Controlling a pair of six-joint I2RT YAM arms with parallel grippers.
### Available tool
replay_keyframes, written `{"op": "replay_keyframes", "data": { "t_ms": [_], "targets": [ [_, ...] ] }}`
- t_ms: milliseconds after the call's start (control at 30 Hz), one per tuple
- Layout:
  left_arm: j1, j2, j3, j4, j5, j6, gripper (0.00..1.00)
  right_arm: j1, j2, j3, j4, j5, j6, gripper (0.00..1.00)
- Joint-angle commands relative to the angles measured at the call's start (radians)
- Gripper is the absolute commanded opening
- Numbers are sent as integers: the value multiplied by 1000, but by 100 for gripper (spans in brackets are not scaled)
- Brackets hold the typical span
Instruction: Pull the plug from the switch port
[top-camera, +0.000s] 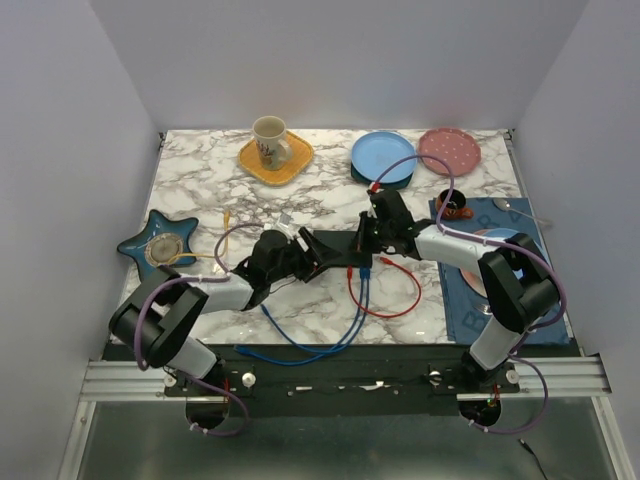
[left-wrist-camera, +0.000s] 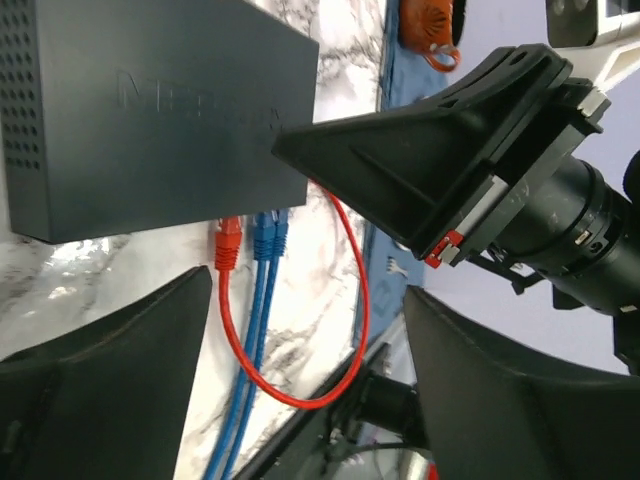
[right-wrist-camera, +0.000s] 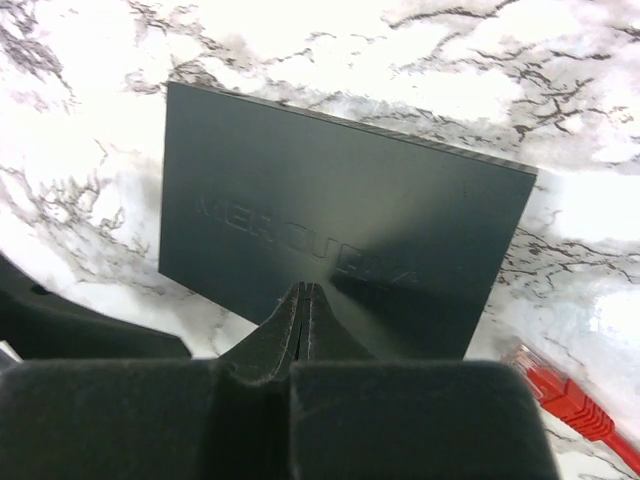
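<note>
Nearest me, the red cable and blue cables are looping out from the switch port on the near edge of the black box; my left gripper is hovering over the plugs, fingers apart and empty, lining up a grab; beyond, my right gripper, fingers together, is pressing on the box top, probably pinning it against the pull.

Matt black plastic switch box, glossy veined marble-look tabletop, smooth shiny red cable, smooth blue cables
</note>
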Motion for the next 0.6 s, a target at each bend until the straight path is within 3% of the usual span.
{"op": "replay_keyframes", "data": {
  "t_ms": [0, 67, 567],
  "targets": [
    [-25, 95, -53, 268, 70, -71, 71, -1, -16, -33, -37, 58, -25, 1],
    [-37, 122, -51, 270, 50, -83, 64, -2, -16, -44, -37, 68, -28, 1],
    [-59, 303, -7, 279, 27, -129, 46, -15, 31, -45, -43, 61, -19, 1]
  ]
}}
